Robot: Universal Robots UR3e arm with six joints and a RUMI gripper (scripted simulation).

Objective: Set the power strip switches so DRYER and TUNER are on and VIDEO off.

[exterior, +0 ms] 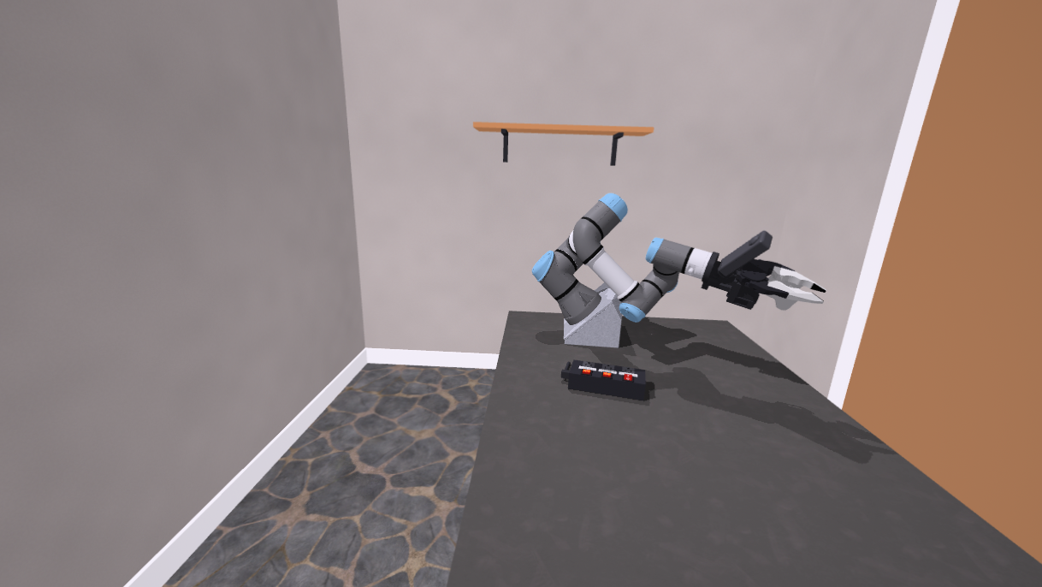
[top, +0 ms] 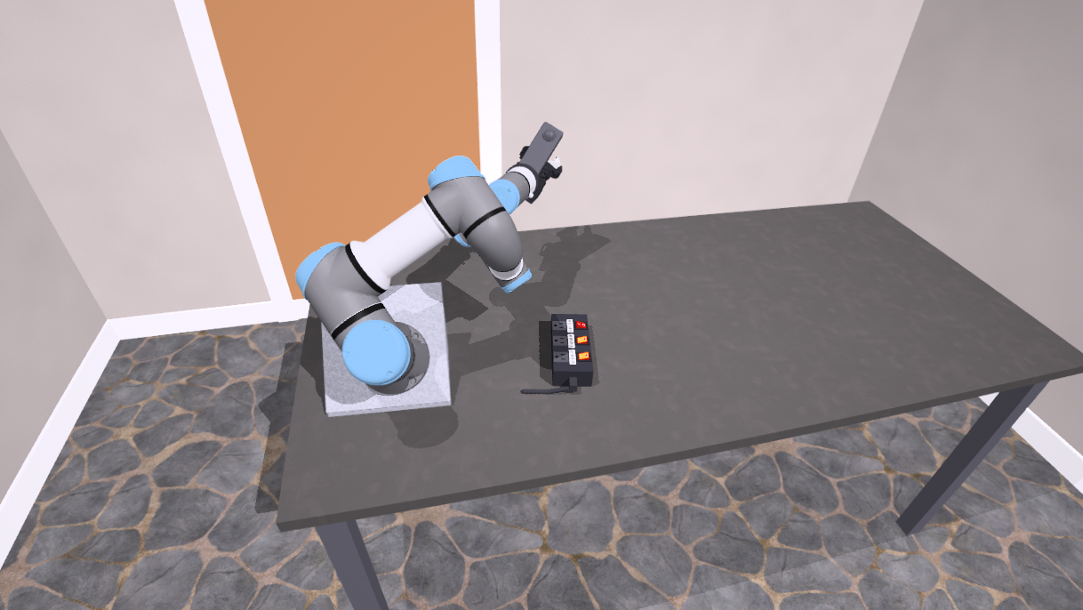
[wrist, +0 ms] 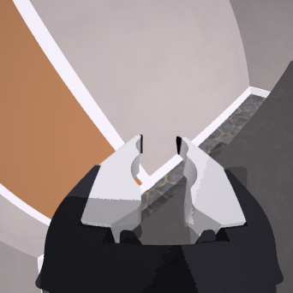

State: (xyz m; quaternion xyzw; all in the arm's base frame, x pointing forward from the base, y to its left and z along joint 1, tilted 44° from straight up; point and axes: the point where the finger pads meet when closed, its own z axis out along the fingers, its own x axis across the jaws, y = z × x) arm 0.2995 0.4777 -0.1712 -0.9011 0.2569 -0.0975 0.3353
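Observation:
The black power strip (top: 570, 349) lies on the dark table with its switches facing up; it also shows in the exterior view (exterior: 606, 379). It has three rocker switches. The far one (top: 581, 324) is dark red, and the middle one (top: 583, 341) and the near one (top: 583, 355) glow orange. The labels are too small to read. My gripper (exterior: 816, 291) is high above the table's back edge near the wall, far from the strip, pointing away from it. In the wrist view its white fingers stand close together with a narrow gap and nothing between them.
The arm's grey base plate (top: 388, 349) sits at the table's left end. The strip's short cord (top: 545, 390) trails from its near end. An orange door panel (top: 348, 113) and the wall stand behind the gripper. A wall shelf (exterior: 563, 129) hangs high up.

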